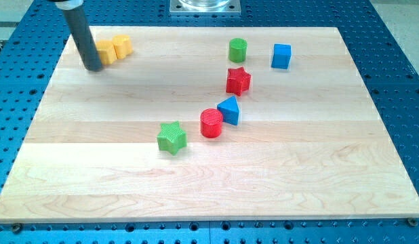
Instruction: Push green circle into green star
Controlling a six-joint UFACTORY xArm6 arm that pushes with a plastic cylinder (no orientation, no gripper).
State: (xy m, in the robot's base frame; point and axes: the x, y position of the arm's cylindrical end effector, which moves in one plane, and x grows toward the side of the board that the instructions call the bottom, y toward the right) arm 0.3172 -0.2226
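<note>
My tip (pixel 94 67), the lower end of the dark straight rod, is resting at the view's top left of the pale wooden surface (pixel 196 183), beside the nearer of two yellow blocks (pixel 113 49). This tool has no jaws, so it is neither apart nor together. The green round plastic cylinder (pixel 238 49) is sitting near the top, well apart from my tip. The green plastic star (pixel 171 137) is lying lower, with a red star (pixel 238 80), red cylinder (pixel 211 123) and blue triangular block (pixel 230 110) crowding the direct path between it and the green cylinder, probably forcing a detour.
</note>
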